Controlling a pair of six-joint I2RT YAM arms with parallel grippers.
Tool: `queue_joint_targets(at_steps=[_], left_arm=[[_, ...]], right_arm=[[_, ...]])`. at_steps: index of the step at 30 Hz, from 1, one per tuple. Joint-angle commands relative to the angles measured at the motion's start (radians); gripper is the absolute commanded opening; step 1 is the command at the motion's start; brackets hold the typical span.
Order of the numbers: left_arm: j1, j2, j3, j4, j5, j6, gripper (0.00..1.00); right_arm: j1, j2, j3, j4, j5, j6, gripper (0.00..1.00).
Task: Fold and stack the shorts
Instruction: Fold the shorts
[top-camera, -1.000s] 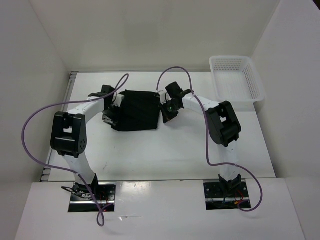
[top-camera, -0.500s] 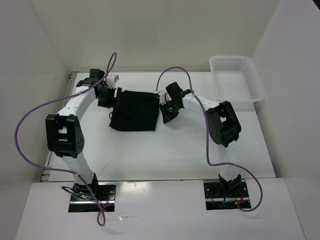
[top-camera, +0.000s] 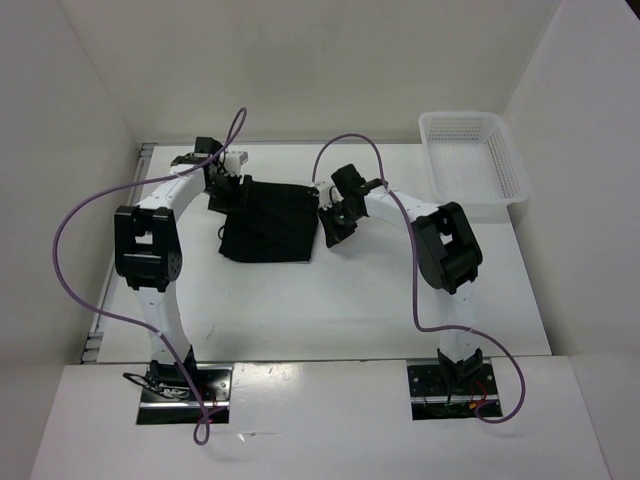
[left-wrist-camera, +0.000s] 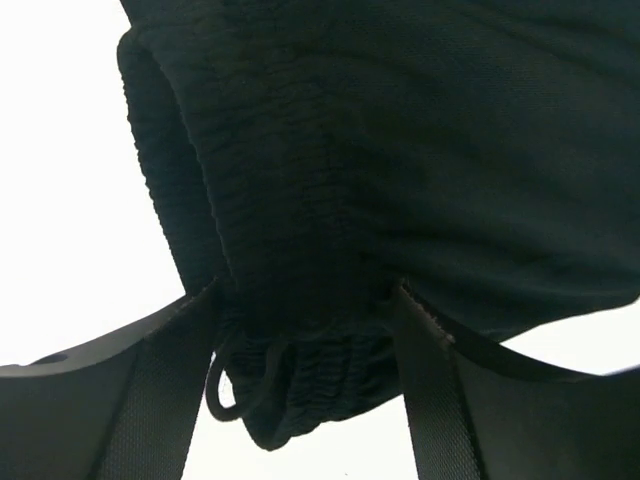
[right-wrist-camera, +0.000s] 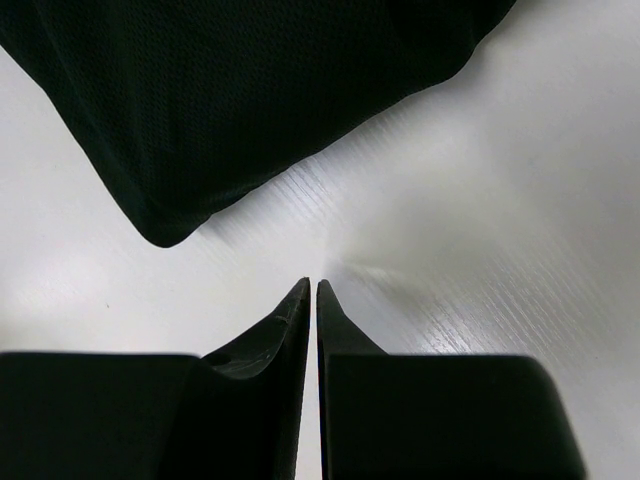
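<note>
The black shorts (top-camera: 268, 222) lie folded into a rough square on the white table, toward the back centre. My left gripper (top-camera: 222, 186) is at their back-left corner. In the left wrist view its jaws stand wide, open (left-wrist-camera: 308, 295), and the gathered waistband (left-wrist-camera: 300, 330) with a drawstring loop (left-wrist-camera: 225, 385) lies between the fingers (left-wrist-camera: 170, 400). My right gripper (top-camera: 333, 222) sits just off the shorts' right edge. In the right wrist view it is shut (right-wrist-camera: 313, 285) with nothing between its tips, and a corner of the shorts (right-wrist-camera: 230, 90) lies ahead of it on the table.
A white mesh basket (top-camera: 430, 160) stands at the back right corner of the table. White walls close in the back and both sides. Purple cables loop over both arms.
My left gripper has gone from the shorts' left edge to their back-left corner and opened its jaws. The shorts have settled flatter. The right arm has hardly moved.
</note>
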Motion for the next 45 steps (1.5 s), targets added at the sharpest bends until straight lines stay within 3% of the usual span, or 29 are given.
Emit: queue_joint_targets(at_steps=[1,2,4,11,12,18,24,29,31,37,42,45], left_arm=[[-0.006,0.02,0.042,0.025,-0.03,0.004,0.73],[-0.006,0.029,0.042,0.034,-0.031,0.004,0.71],[-0.006,0.029,0.042,0.034,-0.015,0.004,0.58],[-0.006,0.049,0.051,0.025,0.017,0.004,0.02],[-0.006,0.04,0.06,0.016,0.028,0.004,0.0],[-0.006,-0.042,0.157,-0.085,0.064,0.004,0.0],[-0.006,-0.074,0.246,-0.35,0.065,0.004,0.0],[-0.006,-0.097,0.042,-0.4,0.052,0.004,0.0],[-0.006,-0.053,0.031,-0.452,0.042,0.004,0.0],[0.014,-0.043,-0.094,-0.33,-0.031,0.004,0.0],[0.014,-0.043,-0.113,-0.241,-0.08,0.004,0.01],[0.014,-0.054,-0.113,-0.22,-0.07,0.004,0.35]], right_arm=[[0.008,-0.053,0.039,-0.001,-0.015,-0.013,0.1],[0.008,-0.053,0.039,-0.001,-0.015,-0.013,0.1],[0.008,-0.053,0.03,-0.001,-0.015,-0.013,0.1],[0.008,-0.053,0.03,-0.001,-0.015,-0.013,0.1],[0.008,-0.053,0.03,-0.001,-0.015,-0.013,0.1],[0.008,-0.053,0.03,-0.001,-0.015,-0.013,0.1],[0.008,-0.053,0.03,-0.001,-0.015,-0.022,0.1],[0.008,-0.053,0.05,-0.001,-0.015,-0.031,0.1],[0.017,-0.053,0.059,-0.001,-0.015,-0.031,0.1],[0.017,-0.044,0.059,-0.001,-0.015,-0.031,0.1],[0.017,-0.053,0.059,-0.001,0.004,-0.031,0.1],[0.017,-0.053,0.059,-0.01,0.004,-0.041,0.17]])
